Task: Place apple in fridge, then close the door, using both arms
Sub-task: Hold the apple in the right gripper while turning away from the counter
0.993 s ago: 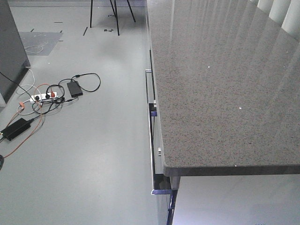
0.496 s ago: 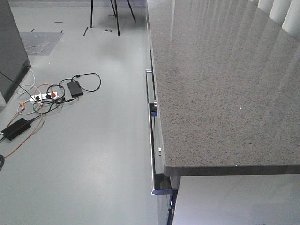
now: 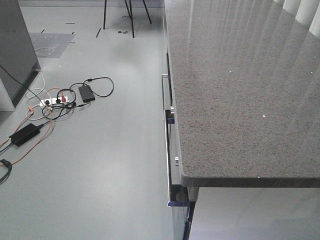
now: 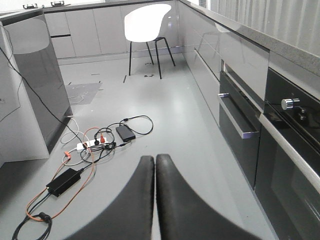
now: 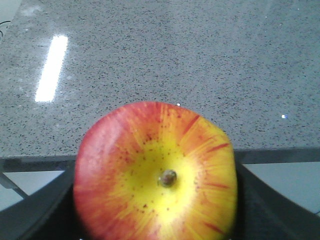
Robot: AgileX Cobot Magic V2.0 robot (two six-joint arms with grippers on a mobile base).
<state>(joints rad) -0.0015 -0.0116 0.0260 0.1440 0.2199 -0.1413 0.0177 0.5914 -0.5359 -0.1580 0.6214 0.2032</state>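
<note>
Shifting front view meant travel underway, delivery pending; right jaws clamped apple (image 5: 155, 172) above table (image 5: 150, 50), left jaws together, empty.

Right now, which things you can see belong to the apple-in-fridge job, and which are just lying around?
Job: apple, held in the right gripper; left gripper, shut and empty.
Lying about: power strip, floor cables, black adapter, white chair, oven.

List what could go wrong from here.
1. The apple is round and smooth, held only at its sides by the right jaws; it could slip and fall past the countertop edge.
2. The cables sprawled on the floor could snag the mobile base.
</note>
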